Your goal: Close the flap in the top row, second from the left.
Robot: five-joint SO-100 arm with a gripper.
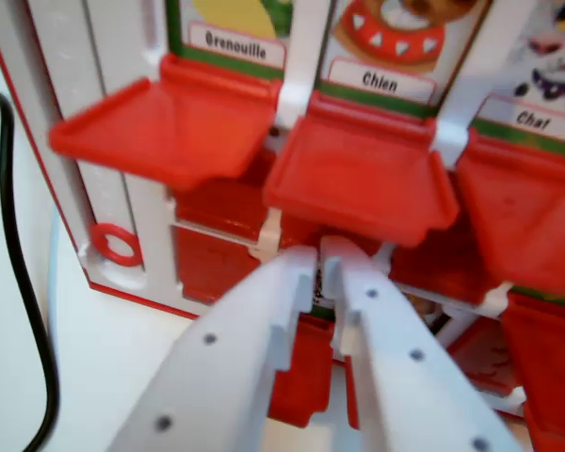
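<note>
Flap (pixel 363 179) labelled "Chien" juts open at mid-frame, and the gripper (pixel 318 256) sits just under its front edge, fingers nearly pressed together and holding nothing. Likely the approach step — next, a push to swing it shut. Board's (pixel 85 141) far side and pictures are cut off; hinge direction unclear.

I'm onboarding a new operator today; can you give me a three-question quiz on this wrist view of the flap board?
1. True or false: the flap under the Chien label stands open.
2. Which label sits at the wrist view's left: A Chat, B Grenouille, C Chien?
3. Fill in: the gripper tips sit just below the ____ flap.

Key: 1 true. 2 B, Grenouille. 3 middle.
</note>
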